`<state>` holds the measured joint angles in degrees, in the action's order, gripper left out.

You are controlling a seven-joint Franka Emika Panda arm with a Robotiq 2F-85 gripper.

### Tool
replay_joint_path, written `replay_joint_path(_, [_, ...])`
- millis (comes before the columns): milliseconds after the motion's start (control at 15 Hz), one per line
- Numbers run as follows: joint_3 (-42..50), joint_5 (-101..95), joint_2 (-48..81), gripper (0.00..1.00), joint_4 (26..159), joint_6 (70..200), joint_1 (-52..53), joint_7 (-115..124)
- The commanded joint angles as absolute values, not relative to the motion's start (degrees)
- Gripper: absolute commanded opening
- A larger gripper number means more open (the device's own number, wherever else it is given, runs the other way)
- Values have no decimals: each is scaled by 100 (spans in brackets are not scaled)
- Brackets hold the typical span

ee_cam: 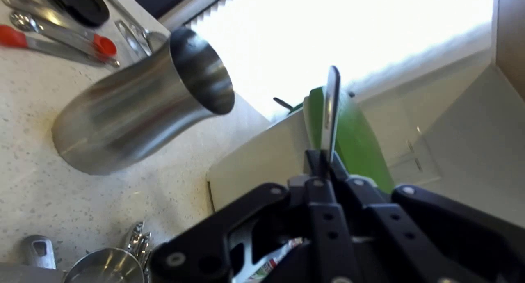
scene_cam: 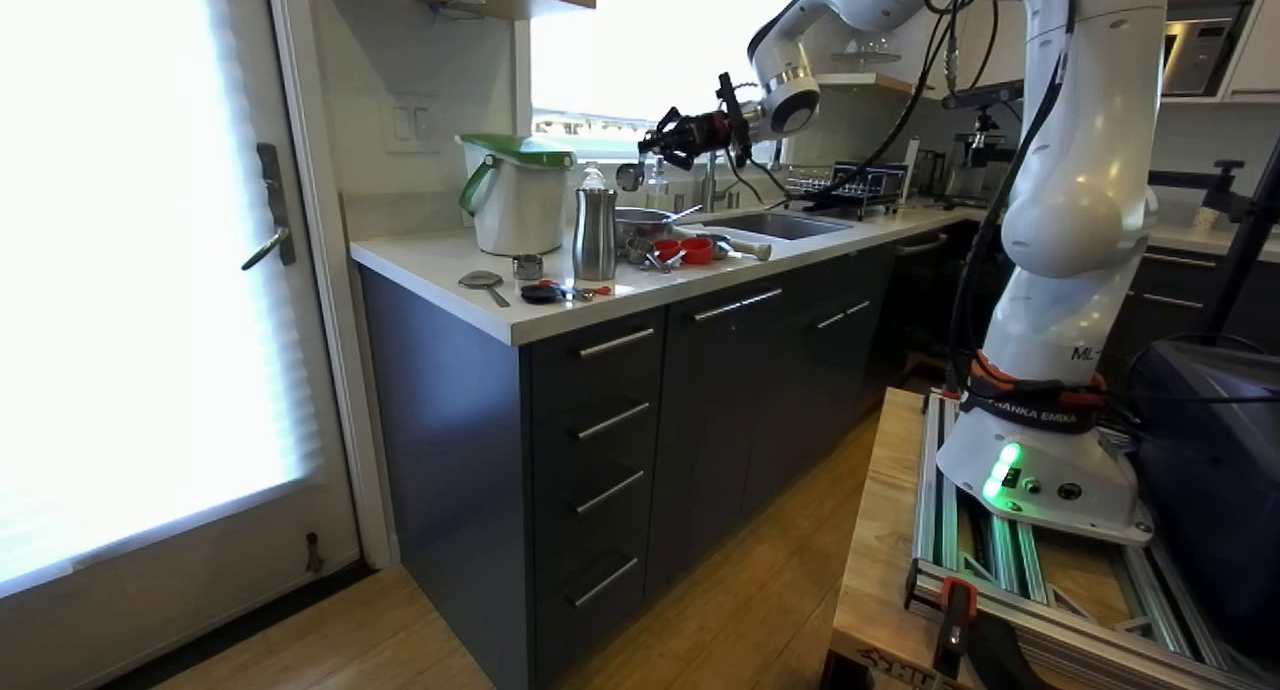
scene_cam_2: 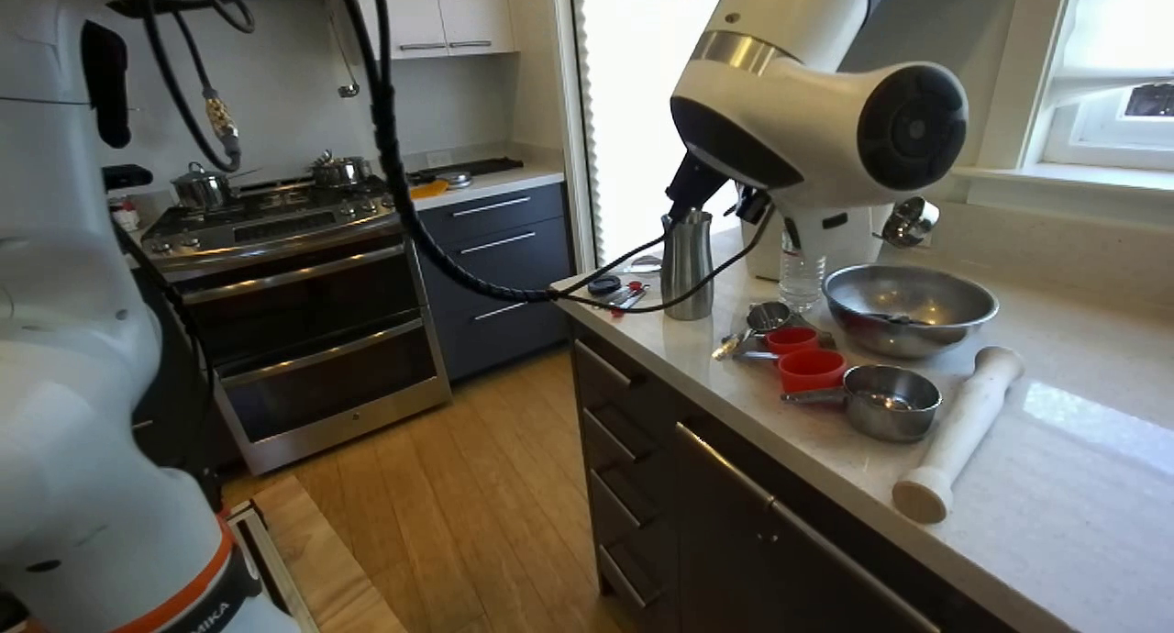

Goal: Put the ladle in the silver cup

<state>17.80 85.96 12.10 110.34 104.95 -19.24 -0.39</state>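
Above the counter [scene_cam: 425, 255]: gripper [ee_cam: 325, 160] closed on the ladle [ee_cam: 331, 110], whose flat handle end stands clear of the fingertips in the wrist view; in an exterior view its bowl end [scene_cam: 630, 177] hangs just below them.
Silver cup [scene_cam_2: 688, 271]: upright near the counter's front edge, mouth open upward, apart from the ladle.
Front edge: a bare strip of counter shows between it and the cup.
Open room: bare counter between cup and white bin [scene_cam: 520, 215]; a clear gap between the cup's mouth and the held handle in the wrist view.
Behind the cup: the bin with its green lid [scene_cam: 525, 150]; a clear bottle [scene_cam_2: 801, 289] stands near.
Counter's end: red-ended spoons [ee_cam: 104, 46] just beside the cup, and a small metal cup [scene_cam: 527, 268].
Toward the sink [scene_cam: 785, 227]: mixing bowl [scene_cam_2: 908, 344] set back; 2 red measuring cups [scene_cam_2: 813, 376], a metal measuring cup [scene_cam_2: 885, 424] and a pale wooden rod [scene_cam_2: 958, 440] nearer the front edge.
Cables [scene_cam_2: 495, 291]: cross before the cup in an exterior view; whether touching, cannot tell.
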Motion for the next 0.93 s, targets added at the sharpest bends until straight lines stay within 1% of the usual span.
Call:
replay_joint_path(0, [1927,7652,443,1,11299,9541,-2035,498])
replay_joint_path(400, [2100,6585,-304,1,11256,7836,-2123,939])
replay_joint_path(867, [2236,6062,-390,1,11064,5934,-2181,877])
